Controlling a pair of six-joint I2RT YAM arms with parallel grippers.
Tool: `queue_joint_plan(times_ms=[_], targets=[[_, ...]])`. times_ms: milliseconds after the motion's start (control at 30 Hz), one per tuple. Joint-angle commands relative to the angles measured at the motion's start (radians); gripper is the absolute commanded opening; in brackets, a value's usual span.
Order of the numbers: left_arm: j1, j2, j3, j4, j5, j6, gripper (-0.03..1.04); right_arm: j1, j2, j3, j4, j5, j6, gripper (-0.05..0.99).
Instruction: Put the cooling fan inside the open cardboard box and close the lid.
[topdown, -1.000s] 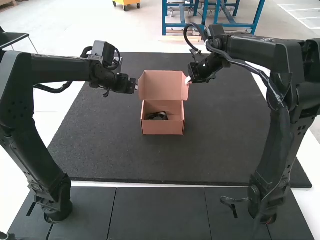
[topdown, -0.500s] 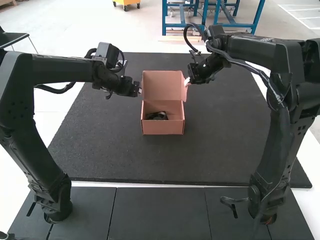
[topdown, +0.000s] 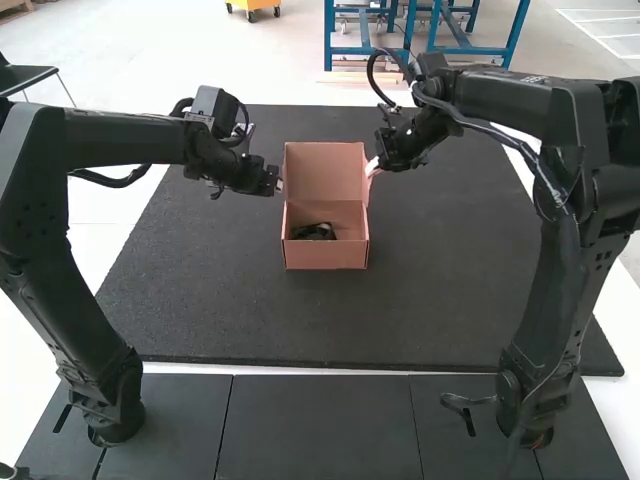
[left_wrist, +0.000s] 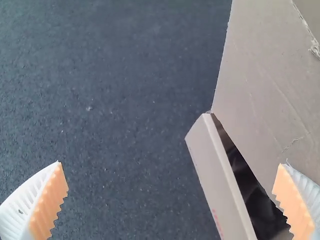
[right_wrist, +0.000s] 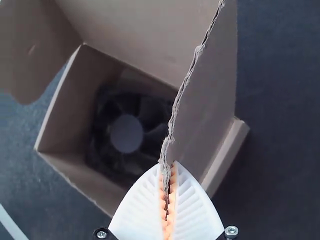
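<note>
One black cooling fan (topdown: 318, 232) lies flat on the bottom of one brown cardboard box (topdown: 325, 254), which sits open near the middle of a dark mat (topdown: 200, 285) on the white counter (topdown: 118, 215). The box's single lid (topdown: 325, 172) stands upright along the far wall, with a narrow flap at each side. There are two robot arms. The right gripper (topdown: 374, 165) is at the lid's right edge, its two white ribbed fingers (right_wrist: 190, 202) clenched on the ragged edge of that side flap, above and to the right of the fan. The left gripper (topdown: 272, 180) hovers just beside the lid's left edge. Its two fingers (left_wrist: 42, 202) are spread wide apart and grasp nothing, with the left flap's edge between them.
</note>
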Motion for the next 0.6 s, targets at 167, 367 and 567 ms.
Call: queue_joint_plan(times_ms=[167,367,567], targets=[[-0.007,-0.05,0.042,-0.007,0.015,0.01,0.97,0.004,-0.004,0.039,-0.02,-0.052,0.021,-0.02],[-0.009,-0.062,0.039,-0.014,0.015,0.01,0.97,0.017,-0.004,0.029,-0.036,-0.052,0.02,-0.02],[-0.009,-0.079,0.038,-0.027,0.015,0.012,0.97,0.033,-0.004,0.016,-0.036,-0.052,0.024,-0.02]])
